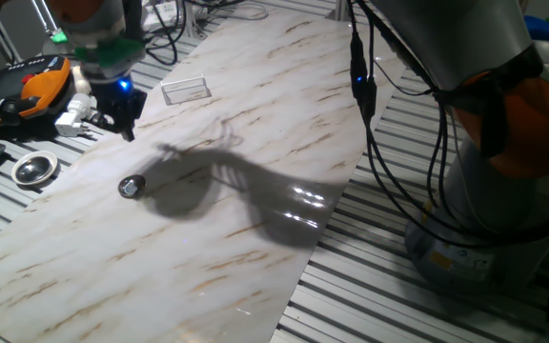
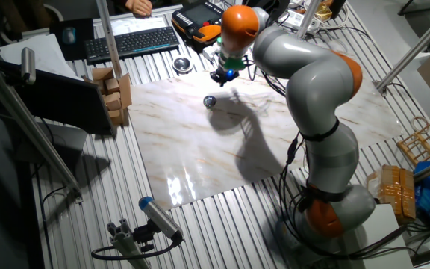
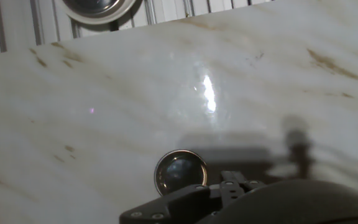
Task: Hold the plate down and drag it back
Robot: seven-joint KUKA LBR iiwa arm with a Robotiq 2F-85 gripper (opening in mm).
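A: Where's the small round shiny silver plate [image 1: 132, 187]?
B: On the marble-patterned board [image 1: 255, 143], near its left edge. Black 2-finger gripper [image 1: 125, 122] hangs above, apart. Fingers are clenched.
A: Risk?
B: Off-centre press, plate skids or flips imo.
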